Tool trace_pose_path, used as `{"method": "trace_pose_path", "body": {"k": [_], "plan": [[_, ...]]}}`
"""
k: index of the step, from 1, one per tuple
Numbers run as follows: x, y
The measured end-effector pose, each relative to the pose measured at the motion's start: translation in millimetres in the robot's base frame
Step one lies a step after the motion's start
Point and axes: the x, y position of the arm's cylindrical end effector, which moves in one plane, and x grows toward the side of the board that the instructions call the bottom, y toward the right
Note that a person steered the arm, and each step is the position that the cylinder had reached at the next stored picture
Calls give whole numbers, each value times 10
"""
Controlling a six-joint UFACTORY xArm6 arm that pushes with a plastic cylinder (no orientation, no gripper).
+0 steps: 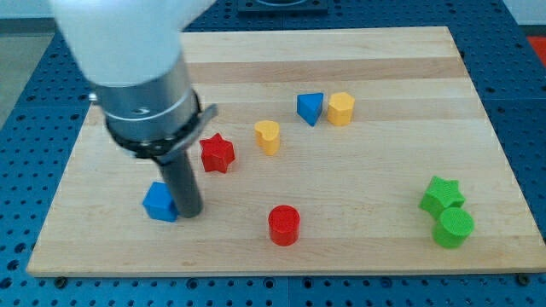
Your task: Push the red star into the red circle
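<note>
The red star [217, 153] lies on the wooden board [384, 170] left of centre. The red circle [284, 225], a short cylinder, stands lower and to the right of it, near the view's bottom. My tip [189, 213] rests on the board just below and left of the red star, touching the right side of a blue block [159, 203]. The star and the circle are apart, with bare board between them.
A yellow block [268, 136] sits right of the red star. A blue triangular block [310, 108] and a yellow hexagonal block [341, 109] stand side by side higher up. A green star [442, 195] and a green circle [454, 228] sit at the right.
</note>
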Motion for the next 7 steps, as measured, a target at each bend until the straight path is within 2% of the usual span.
{"method": "trace_pose_path", "body": {"k": [2,3,5,7], "plan": [[-845,-205],[-1085,-208],[-1068,218],[-696,253]]}}
